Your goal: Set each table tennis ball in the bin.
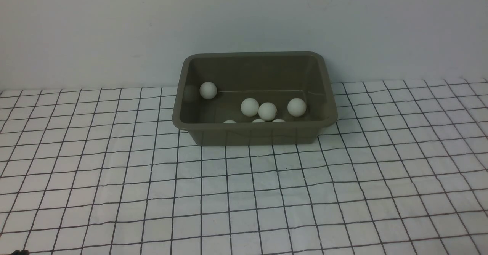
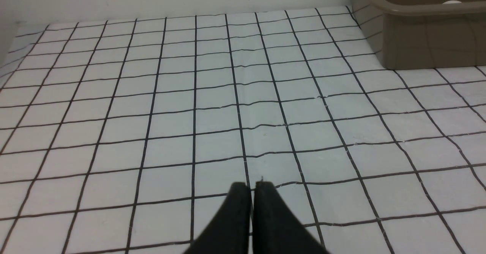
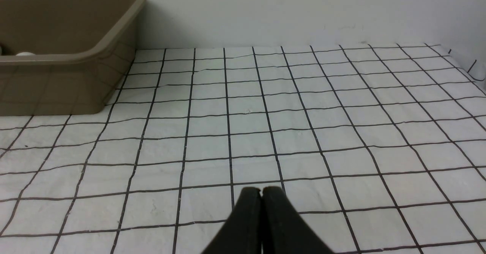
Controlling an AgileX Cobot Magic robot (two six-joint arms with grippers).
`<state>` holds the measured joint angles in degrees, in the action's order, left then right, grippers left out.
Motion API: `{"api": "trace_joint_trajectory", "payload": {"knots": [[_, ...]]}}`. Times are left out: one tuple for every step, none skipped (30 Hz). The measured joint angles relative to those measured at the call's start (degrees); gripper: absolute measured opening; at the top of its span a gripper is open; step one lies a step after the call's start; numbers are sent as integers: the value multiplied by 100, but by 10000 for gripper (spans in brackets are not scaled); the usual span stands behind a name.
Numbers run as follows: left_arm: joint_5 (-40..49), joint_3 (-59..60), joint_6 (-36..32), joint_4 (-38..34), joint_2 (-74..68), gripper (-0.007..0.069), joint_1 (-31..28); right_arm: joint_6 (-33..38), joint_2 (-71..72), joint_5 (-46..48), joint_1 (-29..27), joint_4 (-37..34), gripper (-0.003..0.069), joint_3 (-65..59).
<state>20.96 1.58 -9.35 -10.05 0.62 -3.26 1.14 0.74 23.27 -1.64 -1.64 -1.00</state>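
Table tennis balls (image 1: 249, 107) lie in the bin (image 1: 253, 133), well apart from both closed, empty jaws.

A desk (image 1: 343, 194) fills the lower part of the front view. It is covered by a white cloth (image 1: 114, 178) printed with a grid of thin black lines, slightly wrinkled so the lines waver. Behind the desk stands a plain, pale grey wall (image 1: 95, 30), meeting the cloth along a straight edge.

Seven table tennis balls (image 1: 249, 107) (three half-hidden), one bin (image 1: 254, 133).
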Motion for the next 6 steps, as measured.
{"api": "trace_joint_trajectory", "payload": {"knots": [[0, 0, 0, 0, 0, -4, 0, 0, 0, 0, 0, 0, -18, 0], [0, 0, 0, 0, 0, -4, 0, 0, 0, 0, 0, 0, -18, 0], [0, 0, 0, 0, 0, -4, 0, 0, 0, 0, 0, 0, -18, 0], [0, 0, 0, 0, 0, -4, 0, 0, 0, 0, 0, 0, -18, 0], [0, 0, 0, 0, 0, -4, 0, 21, 0, 0, 0, 0, -18, 0], [0, 0, 0, 0, 0, -4, 0, 47, 0, 0, 0, 0, -18, 0]]}}
